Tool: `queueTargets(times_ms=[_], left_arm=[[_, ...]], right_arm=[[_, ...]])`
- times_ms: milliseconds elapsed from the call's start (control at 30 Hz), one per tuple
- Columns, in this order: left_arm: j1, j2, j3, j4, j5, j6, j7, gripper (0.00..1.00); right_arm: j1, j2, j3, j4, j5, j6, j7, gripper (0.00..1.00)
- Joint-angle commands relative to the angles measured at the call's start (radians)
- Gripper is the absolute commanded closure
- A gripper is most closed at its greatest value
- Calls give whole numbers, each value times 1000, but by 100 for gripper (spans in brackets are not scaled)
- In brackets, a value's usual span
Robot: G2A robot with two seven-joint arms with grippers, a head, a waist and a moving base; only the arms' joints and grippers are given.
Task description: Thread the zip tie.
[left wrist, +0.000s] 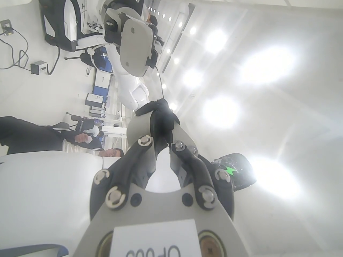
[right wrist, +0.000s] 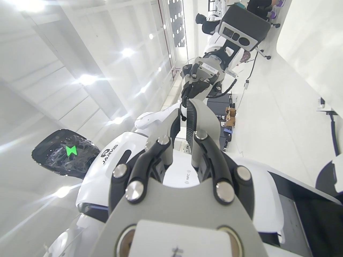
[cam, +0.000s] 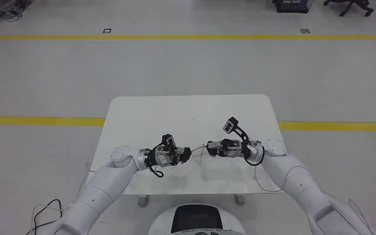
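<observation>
Zip tie [right wrist: 190, 116] held by left gripper [cam: 186, 153] and right gripper [cam: 207, 147].

We saw the table [cam: 147, 117] as a smooth, matt white board, and the floor [cam: 188, 64] around it as pale, smooth and faintly glossy. The zip tie [cam: 198, 150] looked like thin black plastic. The left gripper [left wrist: 162, 112] had a matt grey metal plate, black plastic links and bright, polished metal pins, and its tips were matt black. The right gripper [right wrist: 185, 113] was made alike, with a ribbed black pad [right wrist: 190, 124].
</observation>
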Motion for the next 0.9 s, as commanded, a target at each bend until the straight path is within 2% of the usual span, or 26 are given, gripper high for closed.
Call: queueTargets(times_ms=[0,367,467,600,667,767,867], left_arm=[[-1,0,1,2,-2,0,2,100],[-4,2,6,5,-7,2,8,100],[-5,2,8,6,-10,1,10,100],[-6,3,9,6,-12,-1,11,100],[-7,4,10,5,-11,-1,9,100],[-7,4,11,4,-12,-2,7,100],[-6,5,10,3,-16,-7,4,100]], right_arm=[[-3,1,4,-4,-3,0,0,91],[-13,1,19,-18,-14,0,0,91],[-15,1,22,-21,-17,0,0,97],[-17,1,26,-22,-20,0,0,96],[-18,0,28,-23,-22,0,0,91],[-20,0,31,-22,-25,0,0,76],[-18,-2,26,-13,-27,0,0,69]])
